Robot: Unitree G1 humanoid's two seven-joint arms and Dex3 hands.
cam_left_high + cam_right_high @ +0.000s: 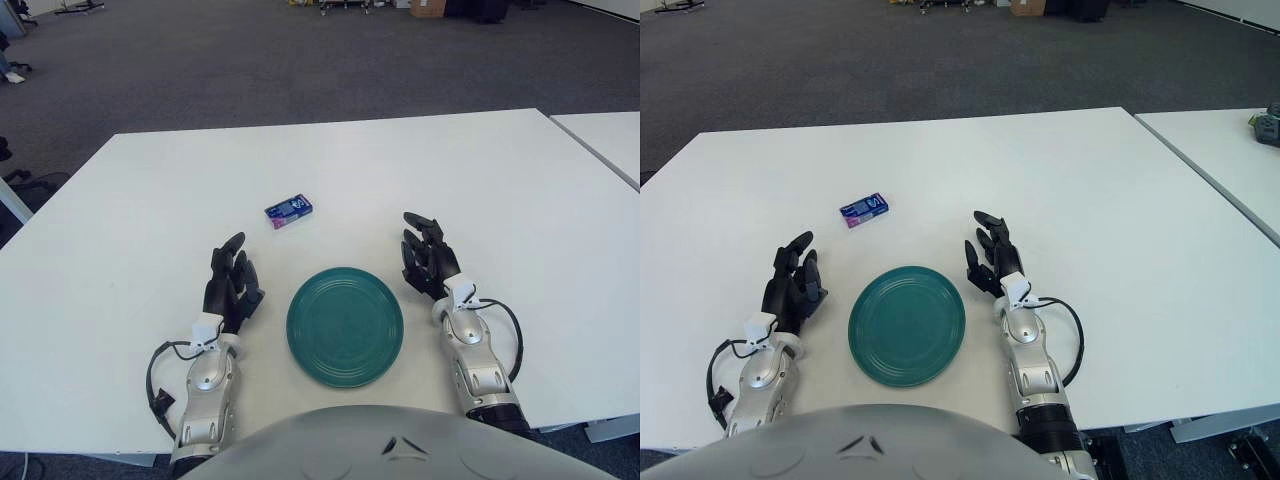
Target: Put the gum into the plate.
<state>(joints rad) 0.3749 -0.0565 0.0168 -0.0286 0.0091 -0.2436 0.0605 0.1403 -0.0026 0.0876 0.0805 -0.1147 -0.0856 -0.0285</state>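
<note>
My left hand (231, 285) and right hand (427, 256) black-fingered, silver forearm shells, white wrist blocks, looping black cables, grey chest dome

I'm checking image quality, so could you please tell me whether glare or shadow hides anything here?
Left eye view: even light, small blue gum pack sharp, no glare on the round green plate. Right eye view: white table bright but unglared; soft shadows under left hand and right hand.

Gum pack (288, 210) print too small to read.
</note>
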